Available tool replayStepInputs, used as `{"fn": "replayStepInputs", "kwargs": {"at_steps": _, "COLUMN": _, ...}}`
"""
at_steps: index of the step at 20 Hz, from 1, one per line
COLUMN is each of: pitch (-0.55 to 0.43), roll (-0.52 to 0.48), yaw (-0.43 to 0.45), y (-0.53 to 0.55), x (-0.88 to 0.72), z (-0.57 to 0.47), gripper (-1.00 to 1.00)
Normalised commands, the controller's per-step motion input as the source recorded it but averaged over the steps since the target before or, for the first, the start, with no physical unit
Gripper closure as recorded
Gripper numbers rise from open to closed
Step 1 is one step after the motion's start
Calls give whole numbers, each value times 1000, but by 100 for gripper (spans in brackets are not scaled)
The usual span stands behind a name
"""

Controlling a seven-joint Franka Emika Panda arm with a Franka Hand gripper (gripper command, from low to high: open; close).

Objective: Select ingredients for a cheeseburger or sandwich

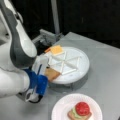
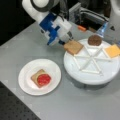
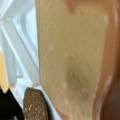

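We count two tan-brown toast squares: one at the tray's edge [image 2: 73, 47] and one under the stack on the plate [image 2: 36, 76]. We see one yellow cheese square [image 2: 112, 50], one dark brown patty [image 2: 94, 40], one red tomato round [image 1: 82, 108], one green lettuce disc [image 1: 75, 113], one white paper plate [image 2: 27, 70] and one white round divided tray [image 2: 82, 75].
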Motion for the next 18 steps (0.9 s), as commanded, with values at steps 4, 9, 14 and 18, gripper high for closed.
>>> {"fn": "replayStepInputs", "kwargs": {"at_steps": 4, "pitch": -20, "roll": 320, "yaw": 48, "y": -63, "x": 150, "z": -105, "gripper": -100}}
{"fn": "replayStepInputs", "kwargs": {"at_steps": 9, "pitch": -22, "roll": 315, "yaw": 41, "y": -69, "x": 116, "z": -100, "gripper": -100}}
{"fn": "replayStepInputs", "kwargs": {"at_steps": 14, "pitch": -38, "roll": 294, "yaw": 28, "y": -91, "x": 96, "z": -77, "gripper": -100}}
{"fn": "replayStepInputs", "kwargs": {"at_steps": 18, "pitch": -48, "roll": 275, "yaw": 6, "y": -81, "x": 87, "z": -58, "gripper": -100}}
